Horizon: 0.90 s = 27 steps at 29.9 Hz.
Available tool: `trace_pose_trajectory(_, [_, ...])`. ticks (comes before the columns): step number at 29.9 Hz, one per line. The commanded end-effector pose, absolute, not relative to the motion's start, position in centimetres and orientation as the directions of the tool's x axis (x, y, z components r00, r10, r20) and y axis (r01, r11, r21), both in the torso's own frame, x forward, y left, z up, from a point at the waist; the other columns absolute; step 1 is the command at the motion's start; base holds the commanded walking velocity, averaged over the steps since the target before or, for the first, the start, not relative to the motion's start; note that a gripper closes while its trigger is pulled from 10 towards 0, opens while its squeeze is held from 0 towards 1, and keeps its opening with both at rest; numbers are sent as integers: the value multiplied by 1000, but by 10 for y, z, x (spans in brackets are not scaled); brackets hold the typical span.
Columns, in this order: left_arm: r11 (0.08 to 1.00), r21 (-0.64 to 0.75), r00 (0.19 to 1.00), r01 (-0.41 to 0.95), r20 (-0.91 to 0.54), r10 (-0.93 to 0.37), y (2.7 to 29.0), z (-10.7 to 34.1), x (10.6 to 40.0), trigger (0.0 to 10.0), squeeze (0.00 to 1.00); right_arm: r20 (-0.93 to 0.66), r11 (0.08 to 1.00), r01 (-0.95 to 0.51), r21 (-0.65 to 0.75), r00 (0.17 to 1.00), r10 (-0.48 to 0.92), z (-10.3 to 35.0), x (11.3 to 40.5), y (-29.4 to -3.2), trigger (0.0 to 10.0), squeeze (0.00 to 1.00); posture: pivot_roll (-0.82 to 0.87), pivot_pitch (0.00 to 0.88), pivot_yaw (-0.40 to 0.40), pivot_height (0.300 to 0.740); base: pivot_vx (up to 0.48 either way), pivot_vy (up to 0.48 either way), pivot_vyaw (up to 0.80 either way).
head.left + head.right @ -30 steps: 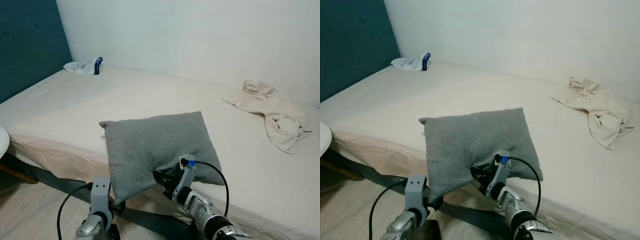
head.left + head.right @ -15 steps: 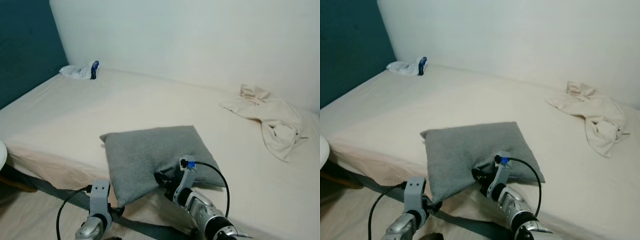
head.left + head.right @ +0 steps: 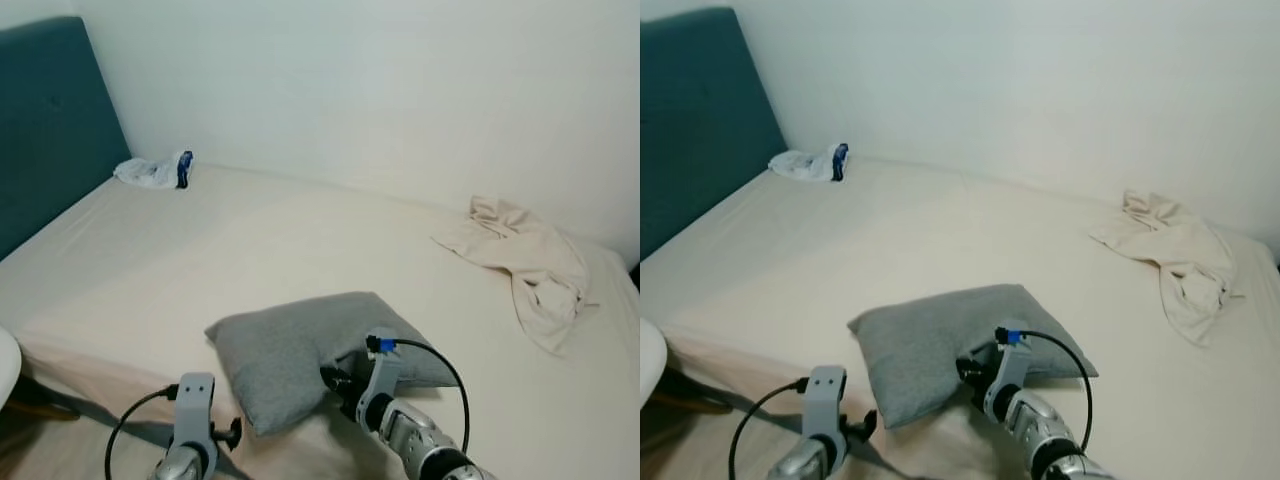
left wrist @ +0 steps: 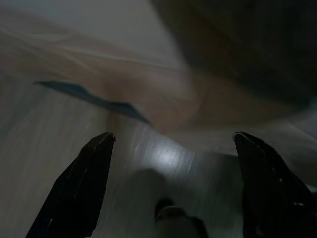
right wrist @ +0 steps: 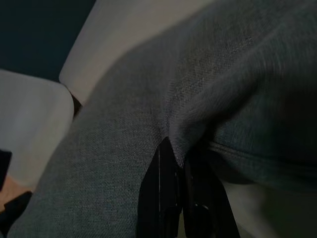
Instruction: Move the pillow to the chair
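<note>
A grey pillow (image 3: 285, 350) is held up at the near edge of the bed (image 3: 260, 240), its front corner hanging past the mattress side. My right gripper (image 3: 337, 381) is shut on the pillow's near edge. In the right wrist view the black fingers (image 5: 166, 168) pinch a fold of grey fabric (image 5: 148, 114). My left gripper (image 4: 173, 136) is open and holds nothing. It hangs low beside the bed, to the left of the pillow (image 3: 226, 434). The rounded white edge of a seat (image 3: 648, 362) with a wooden leg shows at the far left.
A crumpled beige garment (image 3: 522, 262) lies on the bed's far right. A white and blue bag (image 3: 155, 171) sits in the far left corner by the teal headboard (image 3: 45, 120). A white wall runs behind the bed.
The whole view has shifted upward and back, so the camera moved. The pillow now looks flatter and sits lower in the picture. My right gripper stays shut on it.
</note>
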<state>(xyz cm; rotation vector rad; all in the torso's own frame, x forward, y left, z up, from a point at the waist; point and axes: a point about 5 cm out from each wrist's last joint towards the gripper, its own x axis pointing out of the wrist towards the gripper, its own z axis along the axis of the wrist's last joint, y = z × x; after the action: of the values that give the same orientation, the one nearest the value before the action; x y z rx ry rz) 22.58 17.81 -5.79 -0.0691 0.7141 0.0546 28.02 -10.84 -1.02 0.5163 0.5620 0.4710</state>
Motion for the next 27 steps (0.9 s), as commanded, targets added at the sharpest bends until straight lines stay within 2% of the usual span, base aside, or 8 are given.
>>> trace_pose_trajectory(1, [997, -22, 727, -71, -685, 36, 181, -63, 219, 10000, 0, -370, 783, -279, 556, 760, 534, -9, 281, -110, 10000, 0, 88, 0, -40, 724, 0, 0, 0])
trace_pose_trajectory(11, [997, 6, 664, -83, -745, 60, 186, -75, 198, 10000, 0, -406, 805, -262, 533, 755, 515, -16, 275, -112, 10000, 0, 91, 0, -43, 740, 0, 0, 0])
trace_pose_trajectory(15, [996, 18, 638, -93, -766, 73, 188, -79, 190, 10000, 0, -482, 882, -225, 413, 768, 422, -21, 273, -120, 10000, 0, 91, 0, -44, 740, 0, 0, 0])
trace_pose_trajectory(16, [995, 23, 627, -95, -775, 78, 189, -81, 186, 10000, 0, -520, 924, -252, 289, 769, 372, -24, 272, -124, 10000, 0, 91, 0, -46, 740, 0, 0, 0])
trace_pose_trajectory(21, [995, 26, 615, -100, -784, 83, 190, -83, 181, 10000, 0, -544, 944, -297, 144, 773, 326, -28, 266, -129, 10000, 0, 89, 0, -48, 740, 0, 0, 0])
trace_pose_trajectory(23, [995, 23, 607, -101, -791, 80, 189, -85, 179, 10000, 0, -633, 921, -323, 217, 671, 385, -44, 247, -132, 10000, 0, 85, 0, -51, 740, 0, 0, 247])
trace_pose_trajectory(24, [995, 23, 607, -101, -791, 80, 189, -85, 179, 10000, 0, -633, 921, -323, 217, 671, 385, -44, 247, -132, 10000, 0, 85, 0, -51, 740, 0, 0, 494])
trace_pose_trajectory(27, [999, -10, 607, -52, -794, 24, 181, -85, 179, 10000, 0, -744, 937, -276, 212, 577, 338, -67, 215, -142, 10000, 0, 95, 0, -56, 740, 0, 0, 781])
